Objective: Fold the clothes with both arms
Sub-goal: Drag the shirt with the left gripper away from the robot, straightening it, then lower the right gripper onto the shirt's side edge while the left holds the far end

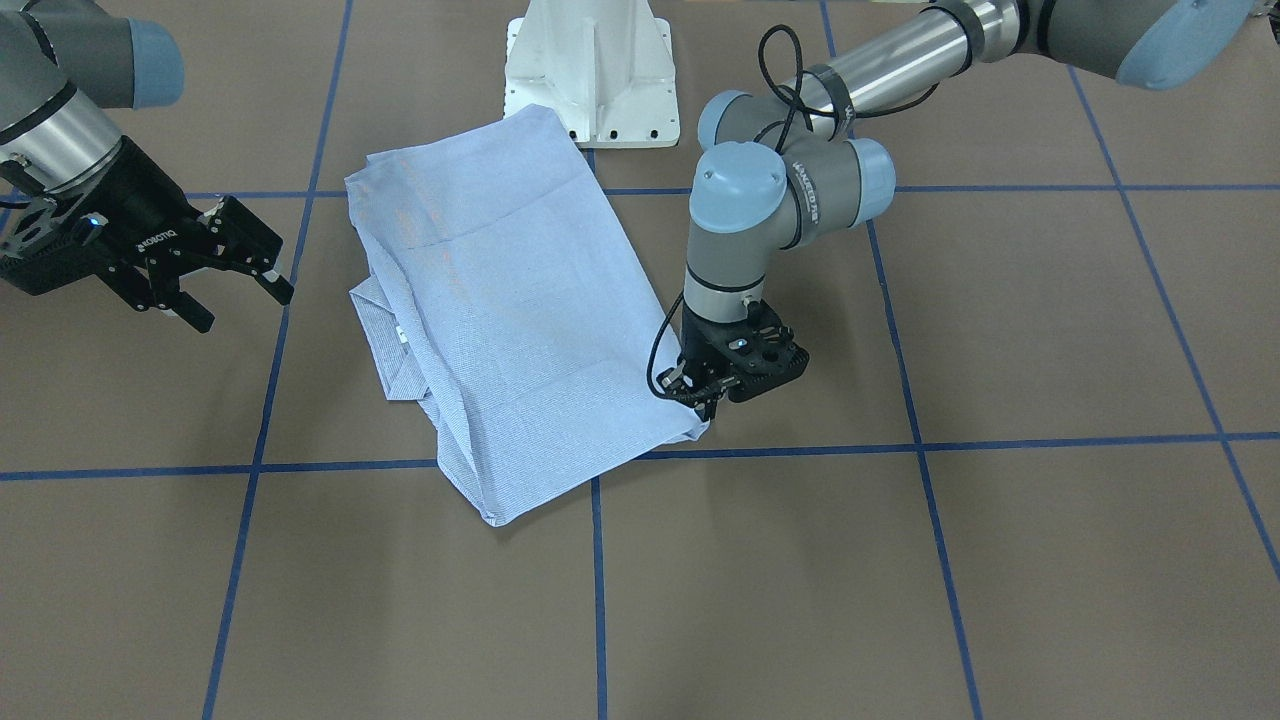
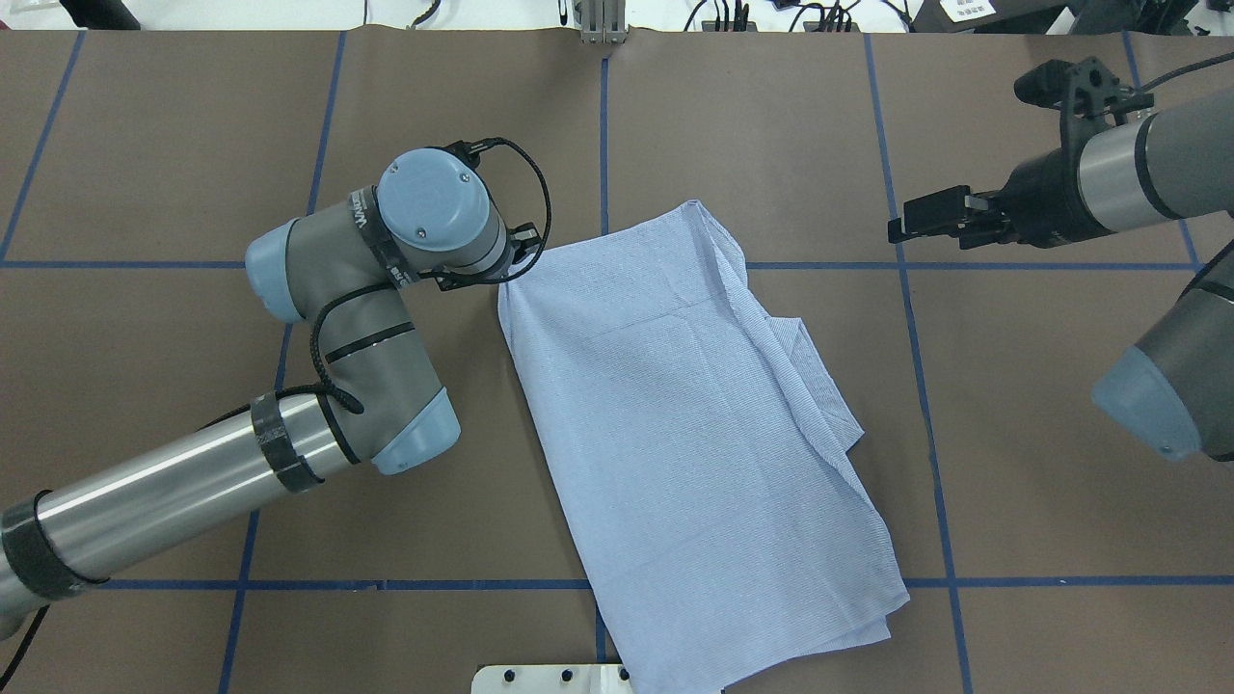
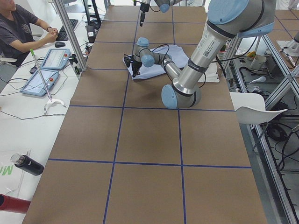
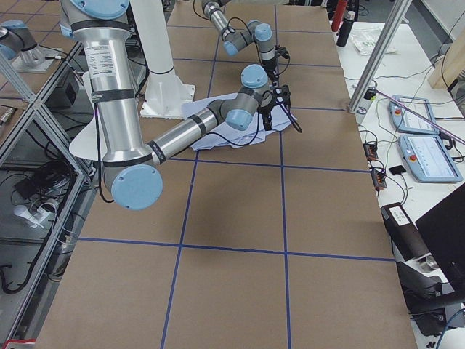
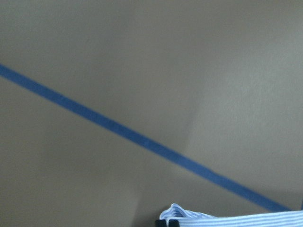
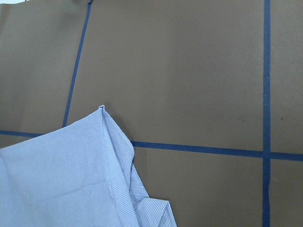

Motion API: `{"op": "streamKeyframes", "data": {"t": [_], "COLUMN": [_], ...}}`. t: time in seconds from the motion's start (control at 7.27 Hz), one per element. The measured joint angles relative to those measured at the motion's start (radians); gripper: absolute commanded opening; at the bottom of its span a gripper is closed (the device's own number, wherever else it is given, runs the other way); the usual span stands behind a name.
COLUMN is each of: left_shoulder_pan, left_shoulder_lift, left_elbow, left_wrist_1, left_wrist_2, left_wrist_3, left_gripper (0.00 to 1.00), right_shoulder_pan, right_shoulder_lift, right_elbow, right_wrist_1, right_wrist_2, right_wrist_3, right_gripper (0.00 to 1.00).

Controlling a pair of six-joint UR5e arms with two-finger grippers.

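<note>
The light blue striped shirt point(image 1: 510, 310) lies folded into a long slanted rectangle on the brown table, with bunched layers along one long side point(image 2: 810, 386). My left gripper point(image 1: 703, 400) points down at the shirt's far corner on my left and is shut on that corner. In the left wrist view, striped cloth point(image 5: 236, 220) sits at the fingertips. My right gripper point(image 1: 245, 305) hovers open and empty beside the shirt's bunched side, apart from it point(image 2: 904, 229). The right wrist view shows the shirt's other far corner point(image 6: 102, 111).
The white pedestal base point(image 1: 590, 70) stands just behind the shirt. Blue tape lines point(image 2: 603, 145) grid the table. A person point(image 3: 18, 28) sits at a side desk with tablets point(image 3: 39, 81); metal frame posts point(image 3: 67, 28) stand along that edge.
</note>
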Motion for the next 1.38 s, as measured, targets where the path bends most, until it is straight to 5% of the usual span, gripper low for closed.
{"op": "streamKeyframes", "data": {"t": [0.41,1.1,1.24,1.38], "left_shoulder_pan": [-0.065,-0.083,-0.088,-0.091], "left_shoulder_lift": [-0.099,-0.169,-0.17,-0.17], "left_elbow": [0.233,0.447,0.455,0.459], "left_wrist_1": [-0.217,-0.567,-0.578,-0.582], "left_wrist_2": [0.002,0.154,0.16,0.162], "left_wrist_3": [0.031,0.031,0.031,0.031], "left_gripper": [0.0,0.0,0.29,0.99], "right_shoulder_pan": [0.0,0.0,0.0,-0.002], "right_shoulder_lift": [0.0,-0.002,-0.004,-0.004], "right_elbow": [0.002,0.002,0.002,0.002], "right_wrist_1": [0.001,0.002,0.004,0.005], "right_wrist_2": [-0.001,-0.004,-0.005,-0.007], "right_wrist_3": [0.007,0.014,0.014,0.014], "right_gripper": [1.0,1.0,1.0,1.0]}}
